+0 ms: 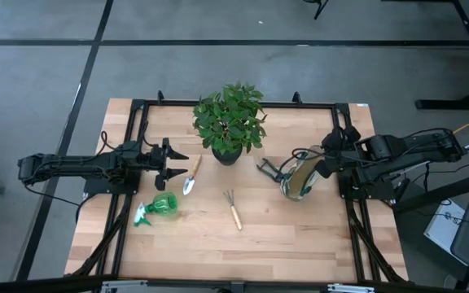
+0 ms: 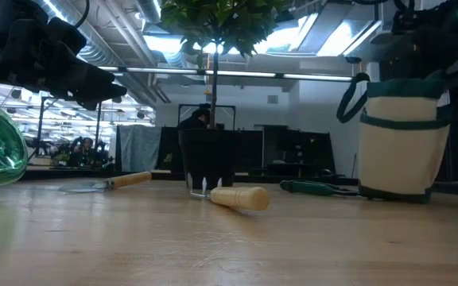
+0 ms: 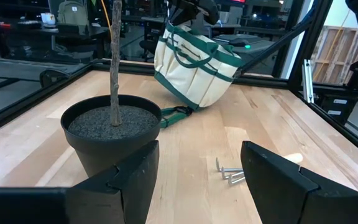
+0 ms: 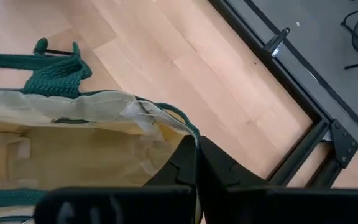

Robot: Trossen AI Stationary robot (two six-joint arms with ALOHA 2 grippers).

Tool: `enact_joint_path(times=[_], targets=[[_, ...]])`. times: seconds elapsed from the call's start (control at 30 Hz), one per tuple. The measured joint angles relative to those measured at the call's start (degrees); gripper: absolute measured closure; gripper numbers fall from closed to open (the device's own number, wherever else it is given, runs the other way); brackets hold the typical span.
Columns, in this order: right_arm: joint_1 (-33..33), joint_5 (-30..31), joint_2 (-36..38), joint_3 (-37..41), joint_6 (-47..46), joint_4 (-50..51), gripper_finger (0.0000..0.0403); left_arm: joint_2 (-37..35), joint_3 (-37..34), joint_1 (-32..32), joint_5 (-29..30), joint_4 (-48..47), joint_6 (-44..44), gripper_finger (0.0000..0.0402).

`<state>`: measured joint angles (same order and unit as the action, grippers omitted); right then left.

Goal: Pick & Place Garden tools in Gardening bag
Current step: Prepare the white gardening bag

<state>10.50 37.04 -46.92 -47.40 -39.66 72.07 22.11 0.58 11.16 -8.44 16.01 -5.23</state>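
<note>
The cream canvas bag with green trim (image 1: pixel 300 177) stands at the right of the table, its mouth open. My right gripper (image 1: pixel 326 168) is shut on its rim. My left gripper (image 1: pixel 181 164) is open and empty, just left of the trowel (image 1: pixel 191 175), which lies flat. The green spray bottle (image 1: pixel 157 207) lies on its side near the left. The pronged rake (image 1: pixel 233 210) lies flat in the middle. The dark shears (image 1: pixel 269 169) lie next to the bag's left side. My right gripper pinches the bag's top rim (image 4: pixel 166 127) between its two shut fingers, on the side toward the table's right edge. The fingers come from the right, slanting down, one inside the mouth and one outside. The bag is tipped, and only one edge of its bottom (image 2: pixel 396 193) rests on the table.
A leafy plant in a black pot (image 1: pixel 228 153) stands at the middle far side, between the trowel and the shears. A black frame (image 1: pixel 243 104) runs around the table. There is bare wood (image 1: pixel 300 244) toward the near edge.
</note>
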Motion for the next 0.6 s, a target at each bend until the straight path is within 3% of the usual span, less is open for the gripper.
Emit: enact_joint_path(times=[0.6], targets=[[-5.91, 0.45, -7.6, 0.0, 0.02, -2.24, 0.0395, 0.0, 0.0, 0.0, 0.01, 0.0, 0.0, 0.0178]])
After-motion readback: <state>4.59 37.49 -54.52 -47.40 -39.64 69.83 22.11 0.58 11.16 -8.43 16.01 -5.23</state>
